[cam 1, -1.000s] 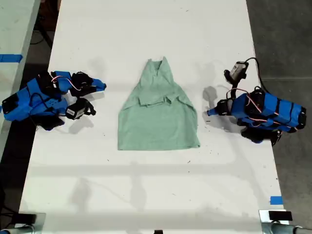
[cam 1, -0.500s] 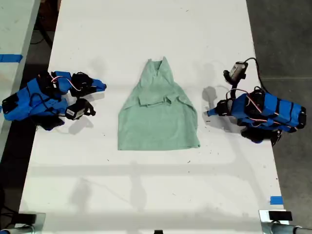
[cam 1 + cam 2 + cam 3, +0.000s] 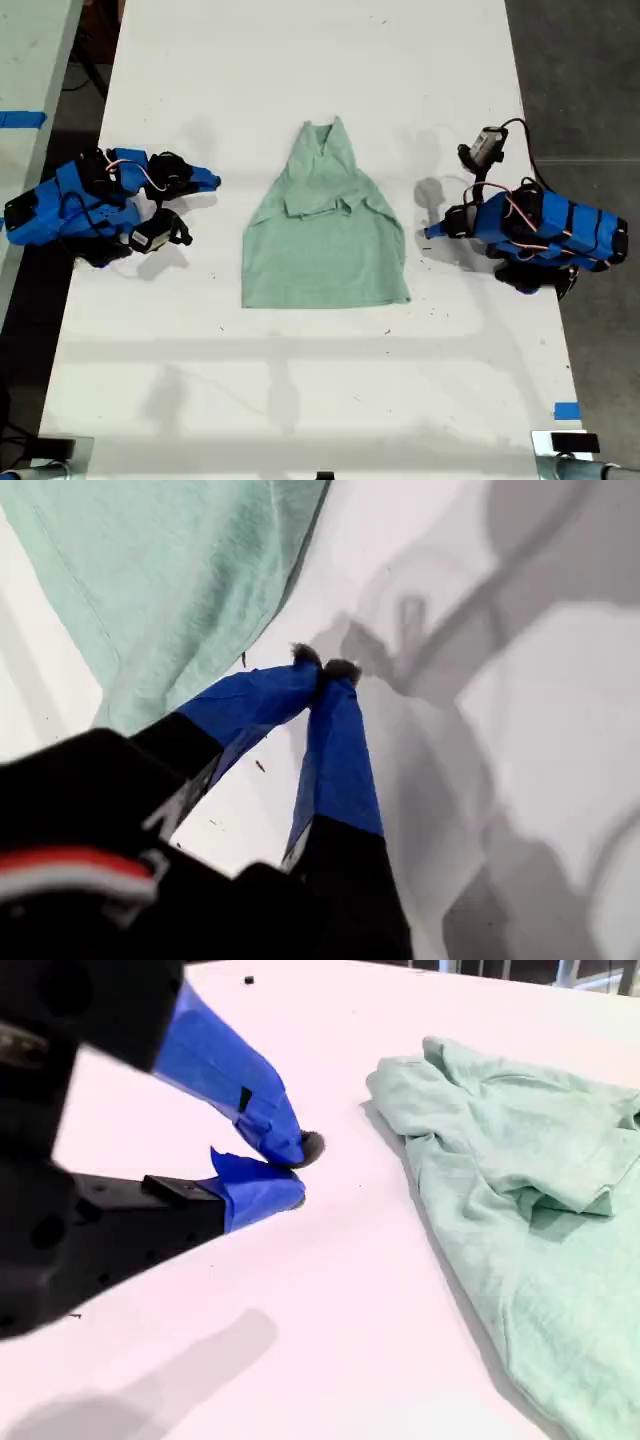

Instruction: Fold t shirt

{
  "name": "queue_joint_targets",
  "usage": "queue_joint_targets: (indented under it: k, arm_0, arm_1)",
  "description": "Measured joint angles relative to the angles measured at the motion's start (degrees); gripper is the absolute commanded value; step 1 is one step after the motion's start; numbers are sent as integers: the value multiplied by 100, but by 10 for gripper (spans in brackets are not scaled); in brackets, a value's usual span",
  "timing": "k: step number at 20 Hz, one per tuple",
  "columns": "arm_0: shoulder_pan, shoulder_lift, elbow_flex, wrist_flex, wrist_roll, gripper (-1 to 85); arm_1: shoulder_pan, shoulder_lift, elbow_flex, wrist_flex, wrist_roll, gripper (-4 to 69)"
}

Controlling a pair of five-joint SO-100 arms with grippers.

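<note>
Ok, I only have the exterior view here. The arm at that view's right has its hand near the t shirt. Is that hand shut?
Observer: Yes. The first wrist view rides that arm, and the first hand has its blue-taped tips touching with nothing between them.
Operator: Is it touching the cloth?
Observer: Not at the tips. They sit just off the edge of the t shirt, over bare table.
Operator: And the other hand?
Observer: The second hand holds nothing. Its tips are close together, but I cannot tell whether they meet. It is clear of the shirt.
</note>
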Motion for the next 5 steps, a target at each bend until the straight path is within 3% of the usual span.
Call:
queue_joint_targets:
  k: [5]
  arm_0:
    - [53,0,0,0,-176,-2]
  arm_1:
    - [-70,0,0,0,0,12]
